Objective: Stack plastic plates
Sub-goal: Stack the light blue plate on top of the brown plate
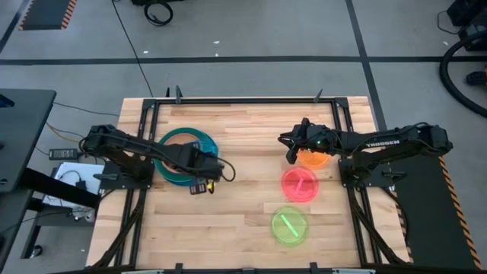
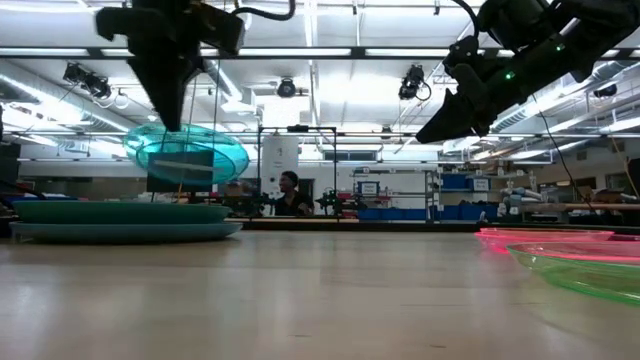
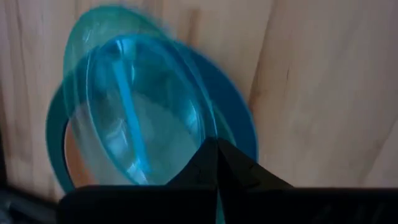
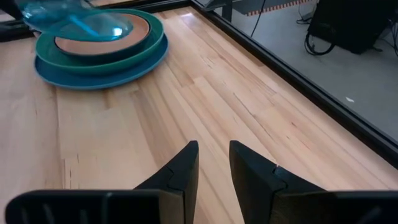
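"TROSSEN" in white lettering on right arm; no other readable text.

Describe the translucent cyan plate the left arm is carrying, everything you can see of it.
The translucent cyan plate is a small, round, see-through plastic dish with a shallow raised rim and a straight ridge or glare line across its face. The left gripper is shut on its edge, holding it tilted in the air above the stack of larger plates at the table's left side. It touches nothing but the fingers; it is not yet resting on the brown plate on top of the stack.
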Available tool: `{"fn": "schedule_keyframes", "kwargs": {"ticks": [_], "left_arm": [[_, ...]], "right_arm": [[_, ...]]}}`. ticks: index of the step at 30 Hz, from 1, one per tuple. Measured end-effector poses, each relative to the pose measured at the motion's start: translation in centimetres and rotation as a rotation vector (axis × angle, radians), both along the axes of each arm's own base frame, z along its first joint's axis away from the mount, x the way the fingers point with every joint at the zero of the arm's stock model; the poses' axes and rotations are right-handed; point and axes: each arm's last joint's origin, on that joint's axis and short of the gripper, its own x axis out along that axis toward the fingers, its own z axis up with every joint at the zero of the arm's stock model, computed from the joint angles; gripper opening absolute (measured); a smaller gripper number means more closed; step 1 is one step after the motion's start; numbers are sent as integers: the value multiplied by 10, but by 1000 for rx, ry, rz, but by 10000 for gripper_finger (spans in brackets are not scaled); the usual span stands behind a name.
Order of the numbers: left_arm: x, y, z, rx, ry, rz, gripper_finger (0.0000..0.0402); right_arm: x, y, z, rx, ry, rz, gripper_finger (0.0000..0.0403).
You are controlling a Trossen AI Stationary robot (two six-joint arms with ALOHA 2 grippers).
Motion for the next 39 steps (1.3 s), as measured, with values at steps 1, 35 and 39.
{"fn": "schedule_keyframes", "kwargs": {"ticks": [1, 35, 39], "left_arm": [[-2, -2, 0, 10, 6, 2, 4], [-59, 2, -69, 210, 77, 52, 4], [-66, 13, -61, 190, 16, 80, 4]], "right_arm": [[0, 1, 0, -3, 2, 1, 100], [2, 7, 2, -14, -16, 26, 100], [2, 7, 2, -17, -14, 27, 100]]}}
